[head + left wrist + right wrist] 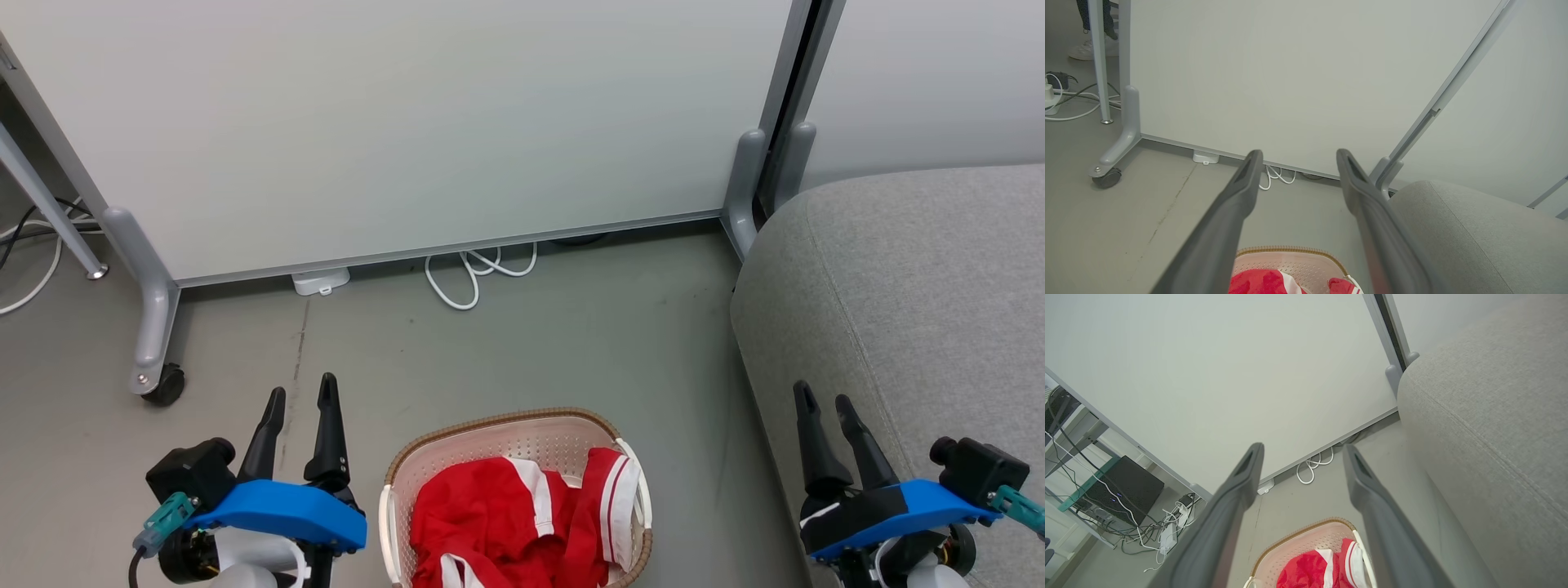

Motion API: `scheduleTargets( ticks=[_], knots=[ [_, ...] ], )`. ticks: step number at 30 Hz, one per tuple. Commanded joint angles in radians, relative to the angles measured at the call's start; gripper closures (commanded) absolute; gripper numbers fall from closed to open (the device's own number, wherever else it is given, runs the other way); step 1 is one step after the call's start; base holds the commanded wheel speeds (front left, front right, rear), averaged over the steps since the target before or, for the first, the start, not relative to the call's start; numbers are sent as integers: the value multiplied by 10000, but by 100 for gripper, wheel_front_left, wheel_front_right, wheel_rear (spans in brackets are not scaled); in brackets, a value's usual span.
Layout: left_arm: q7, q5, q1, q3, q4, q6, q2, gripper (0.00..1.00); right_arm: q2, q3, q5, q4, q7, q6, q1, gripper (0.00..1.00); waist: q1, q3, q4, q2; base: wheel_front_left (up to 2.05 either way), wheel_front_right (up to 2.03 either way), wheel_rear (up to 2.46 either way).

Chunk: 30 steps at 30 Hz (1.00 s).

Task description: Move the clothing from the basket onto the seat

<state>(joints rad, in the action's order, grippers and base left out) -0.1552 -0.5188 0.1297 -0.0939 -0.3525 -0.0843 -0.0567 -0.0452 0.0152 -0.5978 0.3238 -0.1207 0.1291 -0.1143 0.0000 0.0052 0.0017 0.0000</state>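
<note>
The bottom edge of the head view cut off the near part of the basket, so its long axis could not be judged. The far rim curved away from the robot. Both wrist views showed that far rim, a strip of perforated wall and part of the clothing below the fingers.

The clothing lay heaped inside the basket, partly cut off too. How many garments made up the heap could not be made out. One white-striped band ran up along the basket wall on the side toward the right gripper.

The left gripper hung over the floor, fingers pointing forward toward the wheeled partition. Its fingers were spread apart and held nothing. The basket sat just to its right, lower than the fingertips.

The right gripper was likewise parted and empty, fingers pointing forward and leaning slightly left. The basket sat well to its left. The seat lay beneath and to the right of it, its rounded edge and seam running forward past the fingers.

A coiled white cable lay on the floor ahead of both grippers.
</note>
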Motion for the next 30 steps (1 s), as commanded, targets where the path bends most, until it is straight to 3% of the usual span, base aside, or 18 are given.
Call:
scheduleTargets(
  ticks=[1, 30],
  knots=[
    [-104, 257, 258, -10, -4, 48, -51, 0, -63, -25, 272, -48, -107, 16, -182, 0, 0, -7, 6, 0, 0, 0, 0],
    [-729, 2341, 511, -88, -871, 123, 21, 0, -72, -249, 2538, 46, -444, 22, -207, 0, 0, -61, -19, 0, 0, 0, 0]
  ],
)
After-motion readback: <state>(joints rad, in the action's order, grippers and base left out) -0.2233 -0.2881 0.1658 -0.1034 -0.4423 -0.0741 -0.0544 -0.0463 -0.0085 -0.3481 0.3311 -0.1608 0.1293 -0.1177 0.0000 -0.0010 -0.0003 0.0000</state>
